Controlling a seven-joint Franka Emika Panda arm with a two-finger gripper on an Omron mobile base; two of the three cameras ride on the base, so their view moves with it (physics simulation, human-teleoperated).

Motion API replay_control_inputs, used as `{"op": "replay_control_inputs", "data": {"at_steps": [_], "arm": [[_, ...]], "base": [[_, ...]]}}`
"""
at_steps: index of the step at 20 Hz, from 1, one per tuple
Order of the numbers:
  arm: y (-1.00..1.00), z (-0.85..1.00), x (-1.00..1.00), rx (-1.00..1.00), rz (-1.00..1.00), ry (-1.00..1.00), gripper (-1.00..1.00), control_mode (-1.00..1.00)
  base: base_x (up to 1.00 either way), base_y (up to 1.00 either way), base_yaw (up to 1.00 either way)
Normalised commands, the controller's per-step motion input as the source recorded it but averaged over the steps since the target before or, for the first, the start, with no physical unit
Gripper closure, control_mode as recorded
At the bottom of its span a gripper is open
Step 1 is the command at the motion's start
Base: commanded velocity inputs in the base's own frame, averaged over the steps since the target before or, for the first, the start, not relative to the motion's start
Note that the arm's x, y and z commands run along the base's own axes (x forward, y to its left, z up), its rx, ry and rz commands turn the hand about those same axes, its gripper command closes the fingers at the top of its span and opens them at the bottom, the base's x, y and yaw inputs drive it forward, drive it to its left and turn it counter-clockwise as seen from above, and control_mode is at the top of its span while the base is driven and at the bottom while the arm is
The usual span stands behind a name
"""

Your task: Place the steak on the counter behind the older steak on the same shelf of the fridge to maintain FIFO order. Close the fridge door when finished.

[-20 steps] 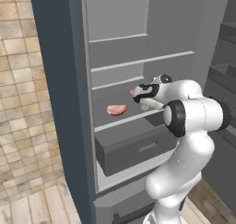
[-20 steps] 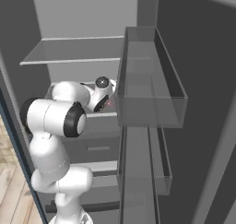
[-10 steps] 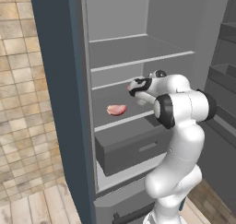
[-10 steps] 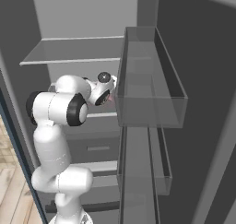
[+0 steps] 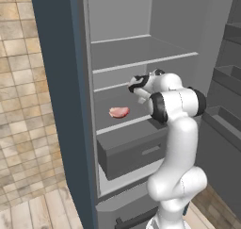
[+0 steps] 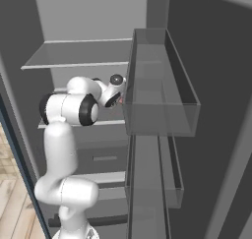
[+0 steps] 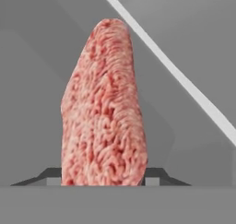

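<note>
Clamping the steak [image 7: 103,108] between closed fingers [image 7: 152,176] above the shelf [image 5: 123,123]; older steak [image 5: 119,112] near its front edge, well apart

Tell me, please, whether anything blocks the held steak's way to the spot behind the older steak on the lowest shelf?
Nothing visible does. The tool holds the pale pink raw steak above the thin grey shelf, beside and apart from the pink older steak; the space behind looks bare.
</note>
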Motion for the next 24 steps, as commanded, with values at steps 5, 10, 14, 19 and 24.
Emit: {"op": "replay_control_inputs", "data": {"at_steps": [5, 10, 14, 19, 24], "arm": [[0.01, -0.35, 0.49, 0.0, 0.07, 0.0, 1.0, -1.0], [0.17, -0.43, 0.48, -0.01, 0.07, -0.01, 1.0, -1.0], [0.39, -0.64, 0.18, -0.06, 0.04, -0.05, -1.0, -1.0], [0.27, -0.58, -0.01, -0.05, 0.07, -0.11, -1.0, -1.0], [0.2, -0.29, -0.11, -0.01, 0.07, -0.1, -1.0, -1.0]], "base": [[0.0, 0.0, 0.0], [0.0, 0.0, 0.0], [0.0, 0.0, 0.0], [0.0, 0.0, 0.0], [0.0, 0.0, 0.0]]}}
